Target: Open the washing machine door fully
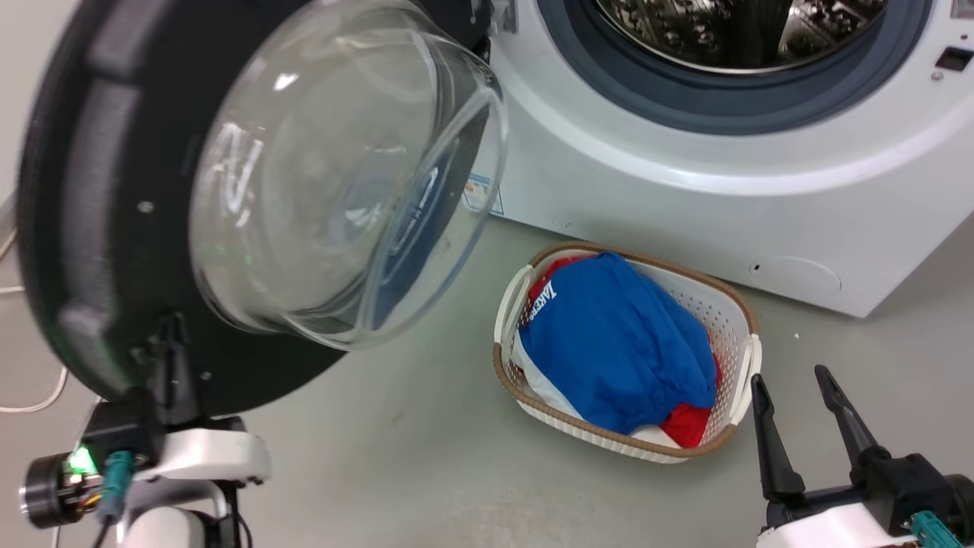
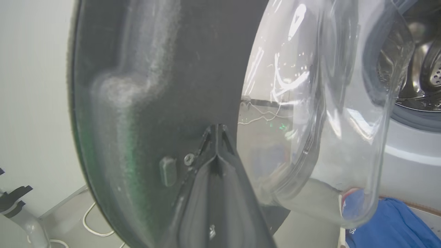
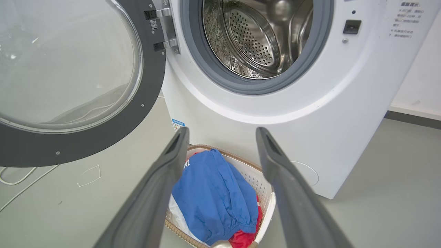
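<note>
We have the washing machine door (image 1: pixel 91 228) swung wide on the hinge side of the washing machine (image 1: pixel 685 205), its glass bowl (image 1: pixel 319 175) bulging toward us and the drum (image 3: pixel 255 38) laid bare. Our left gripper (image 1: pixel 171 354) has its fingers pressed together, tips against the door's black inner face near the lower rim. That looks like a blunt point for pushing, not gripping. Our right gripper (image 1: pixel 791 377), fingers apart and empty, waits in front of the machine beside the laundry basket (image 1: pixel 742 320), clear of the door's swing.
</note>
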You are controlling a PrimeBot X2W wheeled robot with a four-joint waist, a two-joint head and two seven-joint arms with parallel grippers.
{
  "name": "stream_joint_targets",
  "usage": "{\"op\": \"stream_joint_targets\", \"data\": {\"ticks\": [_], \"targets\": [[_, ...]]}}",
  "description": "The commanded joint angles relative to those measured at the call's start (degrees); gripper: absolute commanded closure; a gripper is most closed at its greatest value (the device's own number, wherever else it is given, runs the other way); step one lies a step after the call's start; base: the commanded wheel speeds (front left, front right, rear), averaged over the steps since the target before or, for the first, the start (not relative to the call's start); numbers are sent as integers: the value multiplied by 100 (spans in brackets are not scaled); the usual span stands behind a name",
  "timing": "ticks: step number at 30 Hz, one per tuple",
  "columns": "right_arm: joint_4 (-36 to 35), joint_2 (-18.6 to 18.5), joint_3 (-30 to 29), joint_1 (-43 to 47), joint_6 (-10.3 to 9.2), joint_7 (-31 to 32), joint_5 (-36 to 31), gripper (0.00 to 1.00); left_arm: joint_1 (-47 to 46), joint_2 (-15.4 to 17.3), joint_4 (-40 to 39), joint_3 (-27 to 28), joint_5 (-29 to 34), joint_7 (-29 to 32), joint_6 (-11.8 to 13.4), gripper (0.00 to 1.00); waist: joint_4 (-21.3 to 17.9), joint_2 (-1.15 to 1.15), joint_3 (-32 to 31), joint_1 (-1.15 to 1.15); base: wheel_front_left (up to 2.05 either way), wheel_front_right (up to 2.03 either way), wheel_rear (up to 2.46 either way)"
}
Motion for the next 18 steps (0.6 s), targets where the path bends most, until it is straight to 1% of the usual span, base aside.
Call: {"op": "stream_joint_targets", "data": {"ticks": [1, 9, 18], "targets": [[-44, 9, -10, -86, -1, -11, -58, 0, -93, -11, 7, 202, -23, 12, 56, 100, -44, 0, 104, 0, 0, 0, 0], [-92, 9, 6, -317, -1, -10, -202, 0, -410, -111, 122, 1095, -41, 13, -70, 100, -169, 0, 421, 0, 0, 0, 0], [-109, -22, 15, -509, -1, -10, -272, 0, -865, -69, 481, 1855, 15, 13, -308, 100, -334, 0, 622, 0, 0, 0, 0]]}}
